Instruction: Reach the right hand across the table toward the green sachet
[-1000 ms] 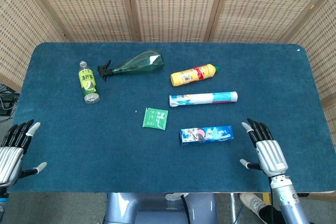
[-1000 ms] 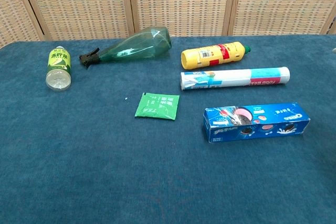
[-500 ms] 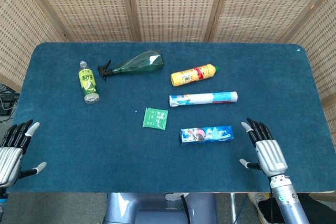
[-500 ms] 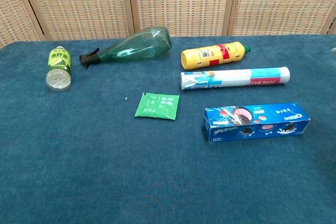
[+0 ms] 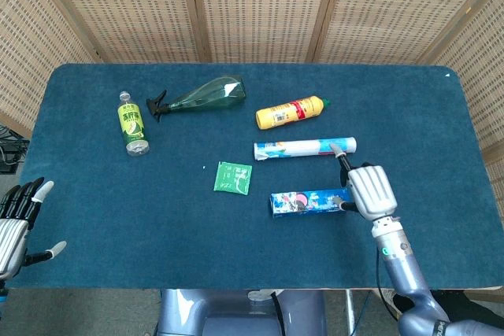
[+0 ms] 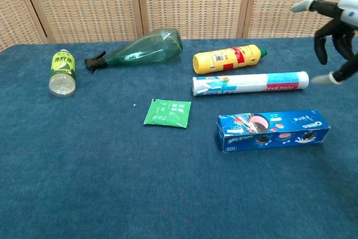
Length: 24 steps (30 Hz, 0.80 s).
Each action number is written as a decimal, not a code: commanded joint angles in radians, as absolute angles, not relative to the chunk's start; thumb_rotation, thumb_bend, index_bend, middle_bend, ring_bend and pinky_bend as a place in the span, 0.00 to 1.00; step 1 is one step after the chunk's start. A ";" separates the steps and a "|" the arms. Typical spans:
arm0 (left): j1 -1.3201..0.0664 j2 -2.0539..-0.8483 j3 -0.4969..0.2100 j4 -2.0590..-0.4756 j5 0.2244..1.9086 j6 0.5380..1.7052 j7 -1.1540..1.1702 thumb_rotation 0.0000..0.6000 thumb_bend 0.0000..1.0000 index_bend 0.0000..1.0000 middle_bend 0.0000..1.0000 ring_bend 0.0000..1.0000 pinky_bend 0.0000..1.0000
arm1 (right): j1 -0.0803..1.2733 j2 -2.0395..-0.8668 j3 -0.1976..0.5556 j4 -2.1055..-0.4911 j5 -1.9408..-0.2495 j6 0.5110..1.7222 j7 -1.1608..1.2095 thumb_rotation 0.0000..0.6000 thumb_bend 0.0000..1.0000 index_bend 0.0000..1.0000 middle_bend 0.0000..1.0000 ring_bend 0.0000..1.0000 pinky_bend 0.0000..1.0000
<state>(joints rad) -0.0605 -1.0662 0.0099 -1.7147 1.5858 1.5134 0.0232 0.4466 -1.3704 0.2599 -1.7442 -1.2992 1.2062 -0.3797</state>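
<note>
The green sachet (image 5: pixel 233 178) (image 6: pixel 167 112) lies flat near the middle of the blue table. My right hand (image 5: pixel 367 189) (image 6: pixel 334 23) hovers above the table right of the sachet, over the right end of the blue cookie box (image 5: pixel 309 202) (image 6: pixel 272 130). Its fingers are half closed and hold nothing. My left hand (image 5: pixel 17 220) hovers over the table's front left corner, fingers apart and empty; the chest view does not show it.
A food-wrap tube (image 5: pixel 305 148) (image 6: pixel 250 84), a yellow bottle (image 5: pixel 290 112) (image 6: pixel 227 59), a green spray bottle (image 5: pixel 199 97) (image 6: pixel 140 50) and a small green-label bottle (image 5: pixel 132 123) (image 6: pixel 62 73) lie across the far half of the table (image 5: pixel 409 116).
My right hand has lifted from the front right edge and moved left and forward, now over the cookie box's right end and visible in the chest view. The left hand has barely moved.
</note>
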 commanded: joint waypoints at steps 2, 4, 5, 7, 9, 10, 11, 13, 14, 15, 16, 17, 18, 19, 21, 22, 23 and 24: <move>-0.066 -1.067 0.008 -1.706 1.574 1.499 0.010 1.00 0.06 0.00 0.00 0.00 0.00 | 0.592 -1.457 0.345 -1.759 -1.109 1.098 -0.559 1.00 0.52 0.02 0.82 0.91 0.77; -0.069 -1.067 0.007 -1.704 1.572 1.494 0.005 1.00 0.06 0.00 0.00 0.00 0.00 | 0.630 -1.483 0.355 -1.746 -1.053 1.078 -0.603 1.00 0.60 0.06 0.84 0.93 0.79; -0.070 -1.067 0.007 -1.703 1.570 1.492 0.002 1.00 0.06 0.00 0.00 0.00 0.00 | 0.658 -1.500 0.357 -1.734 -1.016 1.057 -0.629 1.00 0.66 0.08 0.85 0.95 0.81; -0.071 -1.066 0.006 -1.702 1.569 1.489 -0.002 1.00 0.06 0.00 0.00 0.00 0.00 | 0.694 -1.524 0.368 -1.726 -0.943 1.028 -0.646 1.00 0.78 0.09 0.87 0.96 0.83; -0.072 -1.066 0.006 -1.700 1.566 1.488 -0.006 1.00 0.06 0.00 0.00 0.00 0.00 | 0.737 -1.549 0.373 -1.710 -0.875 1.008 -0.676 1.00 0.89 0.10 0.89 0.98 0.85; -0.072 -1.066 0.005 -1.699 1.564 1.487 -0.008 1.00 0.06 0.00 0.00 0.00 0.00 | 0.754 -1.558 0.371 -1.702 -0.849 1.001 -0.694 1.00 0.91 0.10 0.90 0.98 0.86; -0.073 -1.065 0.004 -1.698 1.562 1.485 -0.011 1.00 0.06 0.00 0.00 0.00 0.00 | 0.778 -1.570 0.364 -1.695 -0.813 0.996 -0.725 1.00 0.93 0.10 0.90 0.98 0.86; -0.074 -1.065 0.004 -1.696 1.559 1.482 -0.013 1.00 0.06 0.00 0.00 0.00 0.00 | 0.814 -1.587 0.353 -1.688 -0.762 0.995 -0.774 1.00 0.96 0.10 0.91 0.98 0.86; -0.074 -1.066 0.004 -1.695 1.557 1.480 -0.014 1.00 0.06 0.00 0.00 0.00 0.00 | 0.832 -1.596 0.348 -1.687 -0.737 0.997 -0.798 1.00 0.98 0.10 0.91 0.98 0.86; -0.076 -1.066 0.005 -1.694 1.556 1.475 -0.015 1.00 0.06 0.00 0.00 0.00 0.00 | 0.854 -1.609 0.343 -1.685 -0.708 1.002 -0.825 1.00 0.99 0.10 0.91 0.98 0.86; -0.076 -1.066 0.005 -1.694 1.555 1.473 -0.016 1.00 0.06 0.00 0.00 0.00 0.00 | 0.869 -1.619 0.341 -1.684 -0.686 1.009 -0.841 1.00 0.99 0.11 0.91 0.99 0.87; -0.076 -1.066 0.006 -1.693 1.554 1.472 -0.015 1.00 0.06 0.00 0.00 0.00 0.00 | 0.883 -1.629 0.340 -1.683 -0.666 1.013 -0.855 1.00 1.00 0.11 0.91 0.99 0.87; -0.076 -1.066 0.006 -1.693 1.554 1.472 -0.015 1.00 0.06 0.00 0.00 0.00 0.00 | 0.898 -1.640 0.339 -1.681 -0.645 1.018 -0.868 1.00 1.00 0.12 0.91 0.99 0.87; -0.076 -1.066 0.006 -1.693 1.555 1.472 -0.016 1.00 0.06 0.00 0.00 0.00 0.00 | 0.913 -1.650 0.337 -1.680 -0.624 1.021 -0.882 1.00 1.00 0.13 0.91 0.99 0.87; -0.075 -1.066 0.006 -1.692 1.552 1.474 -0.019 1.00 0.06 0.00 0.00 0.00 0.00 | 0.952 -1.677 0.334 -1.676 -0.564 1.029 -0.917 1.00 1.00 0.16 0.92 0.99 0.87; -0.075 -1.066 0.006 -1.692 1.551 1.472 -0.020 1.00 0.06 0.00 0.00 0.00 0.00 | 0.968 -1.689 0.332 -1.672 -0.537 1.032 -0.932 1.00 1.00 0.17 0.92 0.99 0.87; -0.076 -1.065 0.006 -1.692 1.549 1.470 -0.022 1.00 0.06 0.00 0.00 0.00 0.00 | 0.984 -1.701 0.331 -1.665 -0.515 1.038 -0.946 1.00 1.00 0.18 0.92 0.99 0.87; -0.076 -1.065 0.006 -1.691 1.548 1.469 -0.023 1.00 0.06 0.00 0.00 0.00 0.00 | 0.996 -1.710 0.330 -1.659 -0.497 1.044 -0.956 1.00 1.00 0.18 0.92 0.99 0.87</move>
